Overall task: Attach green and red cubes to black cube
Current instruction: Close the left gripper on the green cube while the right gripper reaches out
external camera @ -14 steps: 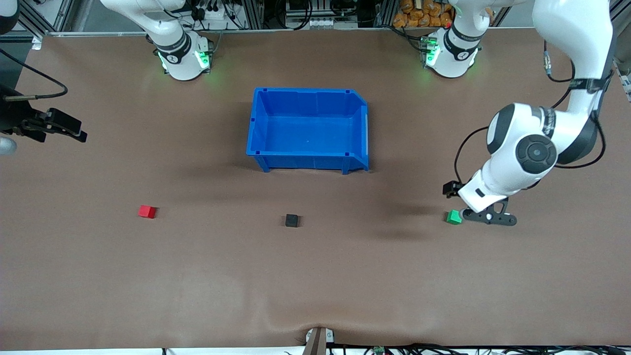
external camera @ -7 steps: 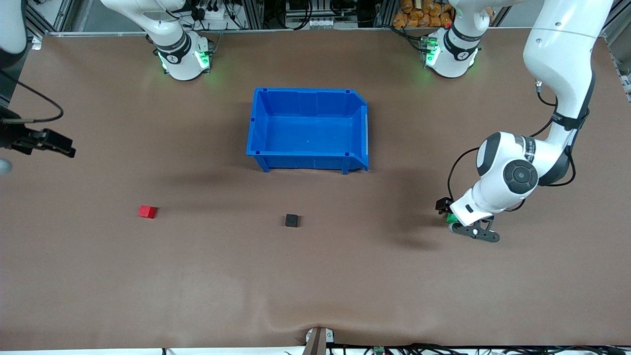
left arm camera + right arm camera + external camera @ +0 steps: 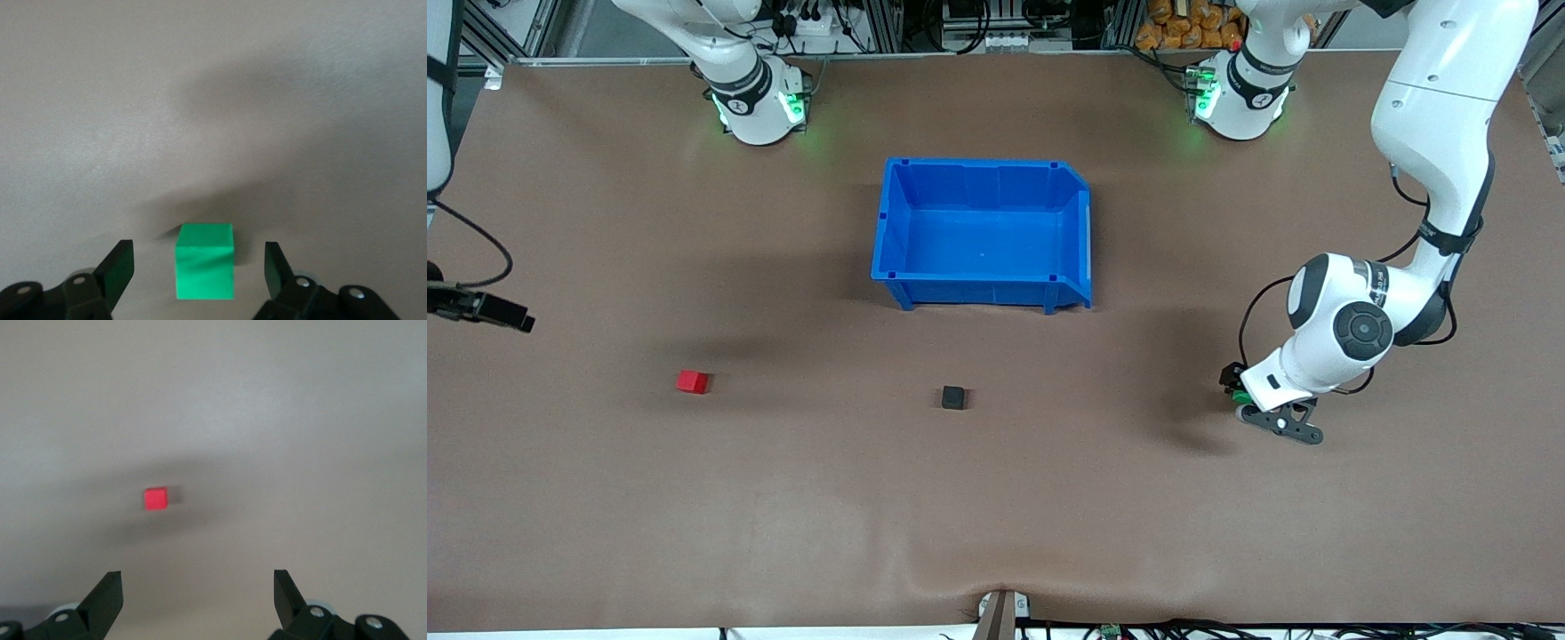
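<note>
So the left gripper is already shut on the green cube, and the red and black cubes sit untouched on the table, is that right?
Not quite. The left wrist view shows the left gripper open, its fingers either side of the green cube with gaps, not shut on it. The red cube and black cube do sit untouched on the table.

A blue bin [image 3: 983,233] sits open-topped and upright on the brown bench [image 3: 996,498], midway between its two ends.
</note>
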Motion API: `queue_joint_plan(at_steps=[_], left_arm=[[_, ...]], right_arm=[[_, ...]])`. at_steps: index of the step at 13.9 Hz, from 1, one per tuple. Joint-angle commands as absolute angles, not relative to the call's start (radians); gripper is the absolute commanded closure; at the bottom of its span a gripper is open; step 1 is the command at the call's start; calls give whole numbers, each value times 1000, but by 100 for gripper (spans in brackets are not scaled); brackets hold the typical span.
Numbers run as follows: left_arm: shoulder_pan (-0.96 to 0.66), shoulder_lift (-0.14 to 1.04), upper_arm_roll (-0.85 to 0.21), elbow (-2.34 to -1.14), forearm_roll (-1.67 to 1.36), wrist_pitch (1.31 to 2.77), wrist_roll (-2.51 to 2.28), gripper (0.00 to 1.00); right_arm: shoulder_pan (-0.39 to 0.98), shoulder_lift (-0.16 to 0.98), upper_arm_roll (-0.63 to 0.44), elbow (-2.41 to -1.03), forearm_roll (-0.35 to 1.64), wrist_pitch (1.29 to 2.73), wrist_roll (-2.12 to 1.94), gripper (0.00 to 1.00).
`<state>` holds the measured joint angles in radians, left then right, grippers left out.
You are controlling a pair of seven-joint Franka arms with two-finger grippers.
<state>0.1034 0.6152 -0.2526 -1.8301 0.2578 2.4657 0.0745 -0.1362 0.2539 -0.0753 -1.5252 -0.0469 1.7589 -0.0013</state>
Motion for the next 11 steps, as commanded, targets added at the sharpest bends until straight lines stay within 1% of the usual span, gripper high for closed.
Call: queue_joint_plan(at_steps=[1, 2, 5, 9, 11], left_arm=[[109, 626, -258, -1824, 282, 2474, 72, 19], [109, 626, -258, -1824, 282, 2474, 72, 22], [103, 629, -258, -1822, 281, 2490, 63, 23], [104, 650, -258, -1819, 281, 2511, 61, 36], [104, 650, -258, -1819, 281, 2511, 61, 46]], right_arm=[[-231, 328, -60, -1482, -34, 1836, 11, 0], [-245, 342, -60, -1483, -6, 1886, 12, 0], [-310, 397, -60, -1482, 122, 1995, 12, 0], [-376, 463, -60, -1483, 361, 2101, 11, 0], [-390, 488, -60, -1483, 463, 2170, 11, 0]])
